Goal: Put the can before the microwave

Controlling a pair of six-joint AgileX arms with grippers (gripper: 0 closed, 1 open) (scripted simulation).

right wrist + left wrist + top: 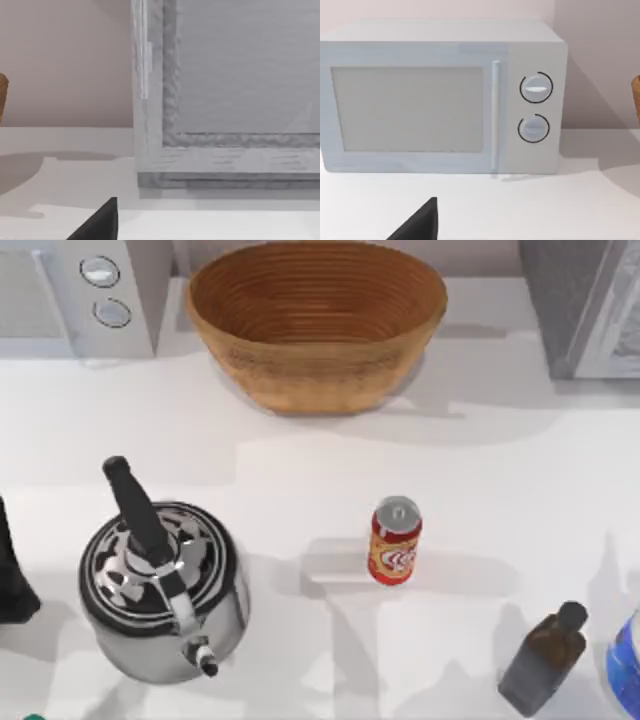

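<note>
The can [395, 542] is red with a silver top and a round white-and-orange logo; it stands upright on the white table, right of centre in the top view. The microwave [80, 295] is a light grey-white box with two round dials, at the back left corner. The left wrist view faces its front [440, 100] across bare table. My left gripper [15, 580] is a dark shape at the table's left edge, far from the can; a dark part of it [420, 225] juts into the left wrist view. A dark part of my right gripper [100, 222] lies before the speckled appliance.
A shiny kettle [160, 590] with a black handle stands at the front left. A woven basket [315, 320] sits at the back centre, and a darker speckled appliance [585, 300] at the back right. A dark brown bottle [545, 660] and a blue object [628, 665] stand at the front right.
</note>
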